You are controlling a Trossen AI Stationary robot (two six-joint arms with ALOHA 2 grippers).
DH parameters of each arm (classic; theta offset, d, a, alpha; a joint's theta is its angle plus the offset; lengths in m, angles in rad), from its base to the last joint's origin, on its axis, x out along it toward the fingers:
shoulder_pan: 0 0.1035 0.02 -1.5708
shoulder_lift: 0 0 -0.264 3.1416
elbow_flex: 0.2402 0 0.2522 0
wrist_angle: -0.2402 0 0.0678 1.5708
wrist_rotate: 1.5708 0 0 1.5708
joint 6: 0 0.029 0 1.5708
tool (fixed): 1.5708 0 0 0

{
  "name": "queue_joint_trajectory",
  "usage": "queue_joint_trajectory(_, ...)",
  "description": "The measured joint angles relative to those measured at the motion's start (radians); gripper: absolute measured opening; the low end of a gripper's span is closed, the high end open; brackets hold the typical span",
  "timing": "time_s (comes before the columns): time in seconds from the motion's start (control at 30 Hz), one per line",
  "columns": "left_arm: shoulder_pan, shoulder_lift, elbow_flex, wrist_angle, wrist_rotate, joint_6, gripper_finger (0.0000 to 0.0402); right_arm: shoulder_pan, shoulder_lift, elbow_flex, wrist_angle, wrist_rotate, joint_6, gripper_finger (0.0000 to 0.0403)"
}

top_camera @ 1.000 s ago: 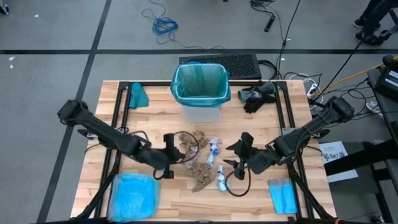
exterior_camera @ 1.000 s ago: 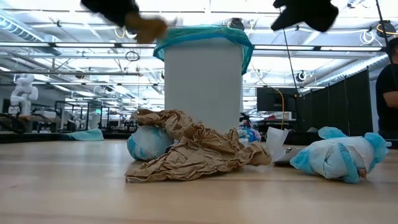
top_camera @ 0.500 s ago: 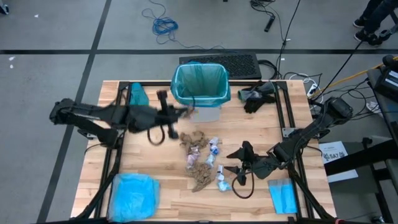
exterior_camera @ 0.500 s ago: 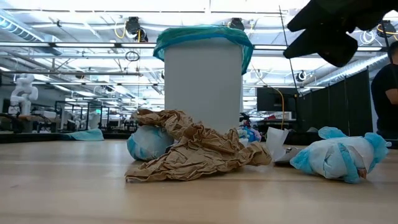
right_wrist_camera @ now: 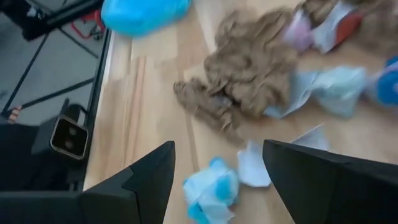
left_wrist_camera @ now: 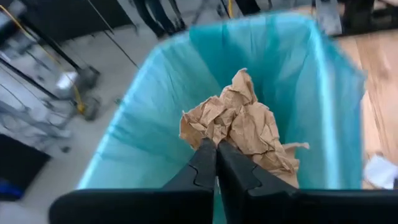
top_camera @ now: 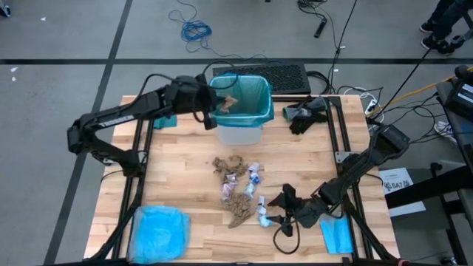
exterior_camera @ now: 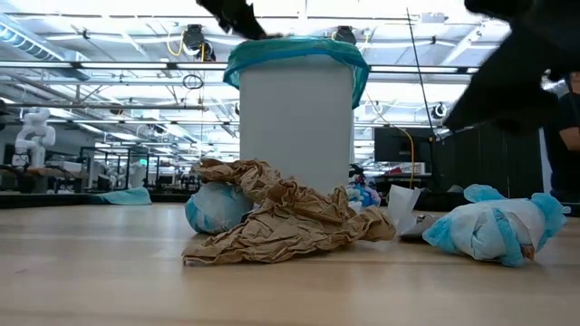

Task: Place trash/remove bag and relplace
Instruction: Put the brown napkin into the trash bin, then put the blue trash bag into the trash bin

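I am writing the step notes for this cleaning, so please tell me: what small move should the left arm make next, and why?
Probably open the left tool. It is shut on a brown paper wad and hangs over the mouth of the bin, inside the teal-green bag, so the wad should fall in. The right tool is open above the blue-and-white wrapper on the table.

**Left arm stretched far, right arm low and spread**

Your left arm reaches toward twelve o'clock, its left gripper point(left_wrist_camera: 216, 155) pinched on a brown paper wad point(left_wrist_camera: 239, 124). Your right arm is folded low at five o'clock, its right gripper point(right_wrist_camera: 217, 168) spread wide, holding nothing.
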Motion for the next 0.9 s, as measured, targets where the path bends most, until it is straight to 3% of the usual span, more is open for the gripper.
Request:
queue_joint_trajectory(0.23,0.013,0.003,0.000,0.005,0.114,0.007,0.0117,0.000,0.115,0.000,0.095,-0.082,-0.009,0.0235)
queue_joint_trajectory(0.43,-0.003,-0.029,0.023,0.021,0.119,-0.012,0.0198,0.000,0.217,0.000,0.190,-0.159,0.013,0.0235)
queue_joint_trajectory(0.67,-0.054,-0.078,0.126,-0.061,0.118,-0.084,0.0227,-0.016,0.259,0.004,0.204,-0.178,0.093,0.0230)
queue_joint_trajectory(0.77,-0.097,-0.098,0.164,-0.123,0.112,-0.132,0.0228,-0.019,0.260,0.004,0.191,-0.163,0.100,0.0192)
queue_joint_trajectory(0.9,-0.169,-0.135,0.169,-0.227,0.107,-0.184,0.0228,-0.021,0.259,0.003,0.187,-0.148,0.089,0.0077)
